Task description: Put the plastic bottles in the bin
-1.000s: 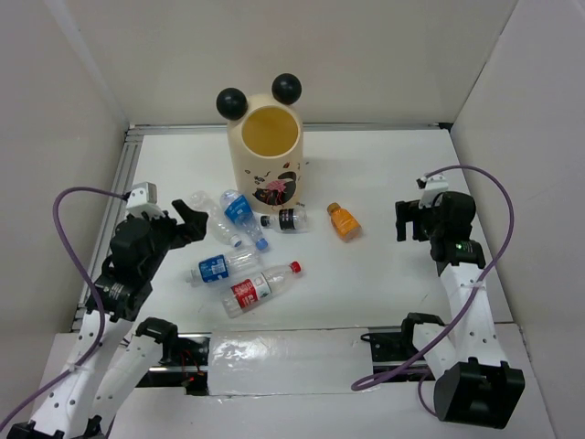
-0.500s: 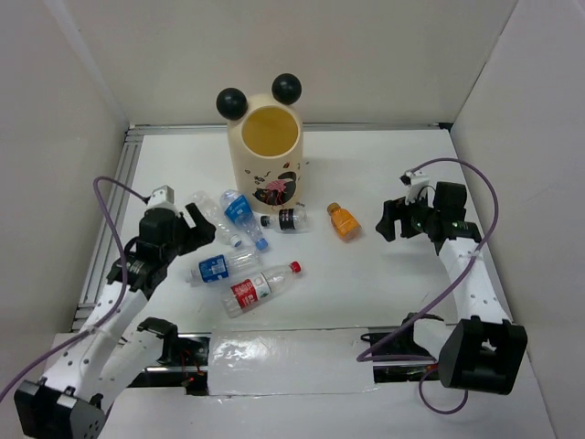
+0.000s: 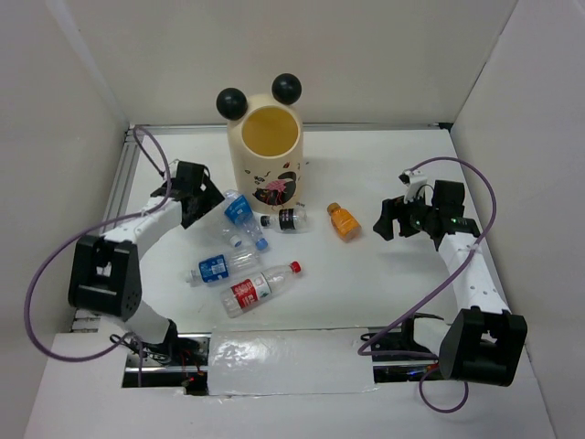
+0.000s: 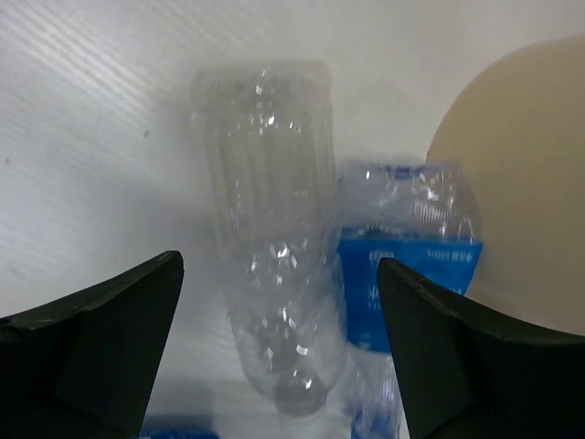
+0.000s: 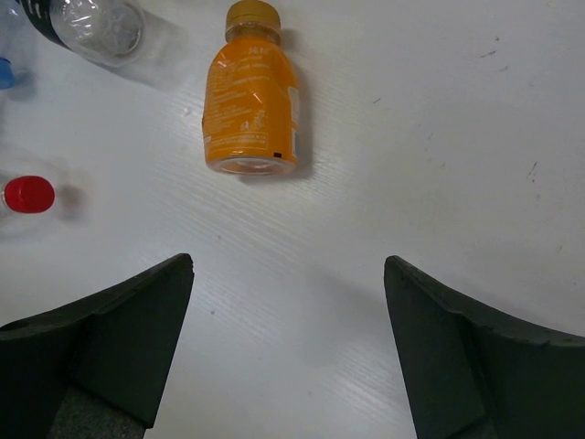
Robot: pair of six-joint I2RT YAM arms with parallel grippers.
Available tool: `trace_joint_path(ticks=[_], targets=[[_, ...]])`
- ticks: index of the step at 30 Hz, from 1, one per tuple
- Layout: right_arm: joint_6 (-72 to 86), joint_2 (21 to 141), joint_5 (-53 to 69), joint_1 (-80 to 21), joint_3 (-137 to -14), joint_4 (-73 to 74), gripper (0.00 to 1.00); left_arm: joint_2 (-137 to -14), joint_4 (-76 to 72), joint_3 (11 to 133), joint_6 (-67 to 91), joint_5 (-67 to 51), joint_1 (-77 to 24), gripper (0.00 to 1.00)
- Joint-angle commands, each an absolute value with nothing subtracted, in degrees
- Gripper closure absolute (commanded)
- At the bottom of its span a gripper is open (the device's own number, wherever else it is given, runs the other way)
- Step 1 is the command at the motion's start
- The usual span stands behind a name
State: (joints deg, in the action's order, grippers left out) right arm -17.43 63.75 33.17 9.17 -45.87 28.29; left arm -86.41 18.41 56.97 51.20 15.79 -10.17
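Note:
The cream bin (image 3: 265, 155) with two black ball ears stands at the back centre. Several bottles lie in front of it. A clear unlabelled bottle (image 4: 265, 219) lies beside a blue-labelled bottle (image 4: 407, 265), next to the bin wall (image 4: 530, 183). My left gripper (image 3: 208, 203) is open and hovers over the clear bottle (image 3: 228, 234), its jaws either side of it (image 4: 279, 267). The short orange bottle (image 3: 344, 221) lies alone at centre right. My right gripper (image 3: 388, 219) is open and empty just right of it, and the orange bottle (image 5: 251, 101) lies ahead of its jaws (image 5: 288, 265).
A black-labelled bottle (image 3: 288, 219) lies by the bin's foot. A second blue-labelled bottle (image 3: 219, 266) and a red-labelled, red-capped bottle (image 3: 259, 288) lie nearer the front. White walls enclose the table on three sides. The red cap (image 5: 27, 194) shows at the right wrist view's left edge.
My left arm has swung out and away from its base, bringing the open gripper over the clear bottle by the bin. My right gripper shifted left toward the orange bottle, then held.

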Motion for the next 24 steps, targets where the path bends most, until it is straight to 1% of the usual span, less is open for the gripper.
trace_joint_path(ticks=[1,4,8,10,11,12,13,14,15,17,18,19,21,22,23,24], targets=[[-17.75,63.02,32.00,9.49,-46.76,27.07,0.08,-93.32,18.61,62.74,52.92,17.13,-8.96,0.00],[-18.28,63.02,31.46,9.49,-46.76,27.07,0.08,-98.52,19.16,64.51,52.91,18.36,-8.35,0.00],[-18.90,63.54,31.46,9.49,-47.29,27.07,0.08,-103.17,17.05,65.82,52.29,16.00,-5.02,0.00],[-18.90,64.24,31.46,9.49,-47.29,27.07,0.08,-106.16,19.24,68.72,51.68,16.00,-5.01,0.00],[-18.90,64.25,31.46,9.49,-47.29,27.07,0.08,-107.91,19.25,68.73,51.16,15.39,-5.01,0.03],[-18.90,64.86,31.46,9.49,-47.89,27.07,0.08,-107.93,19.25,68.73,51.15,15.38,-5.01,0.07],[-18.90,64.86,31.46,9.49,-47.90,27.07,0.08,-107.93,19.25,67.95,51.15,15.38,-5.01,0.14],[-18.90,64.86,31.46,9.49,-47.90,27.07,0.08,-106.36,18.03,66.72,51.15,15.38,-5.01,0.36],[-18.90,64.86,31.46,9.49,-48.42,27.07,0.08,-102.78,17.15,64.62,50.37,15.38,-5.01,0.47],[-20.30,64.86,32.17,9.49,-48.43,27.60,0.09,-98.55,17.14,63.98,49.05,15.38,-5.01,0.62],[-20.30,64.86,32.69,9.49,-48.43,27.60,0.11,-93.65,17.83,63.29,47.65,16.08,-5.01,0.75],[-21.17,64.86,33.48,9.49,-48.43,28.21,0.13,-90.91,18.80,63.28,46.59,16.08,-5.01,0.82],[-23.01,65.39,34.01,9.49,-47.82,28.83,0.19,-85.11,23.19,63.81,44.22,18.88,-5.62,0.91],[-23.03,65.39,35.41,9.49,-47.81,28.83,0.22,-78.64,24.25,64.42,43.25,19.51,-6.67,0.91],[-23.90,65.39,35.94,9.49,-47.81,28.83,0.25,-75.36,25.21,64.42,42.29,20.73,-8.25,0.91],[-24.52,65.39,35.95,9.49,-47.29,28.83,0.33,-72.28,26.53,65.21,40.19,20.74,-9.13,0.91]])
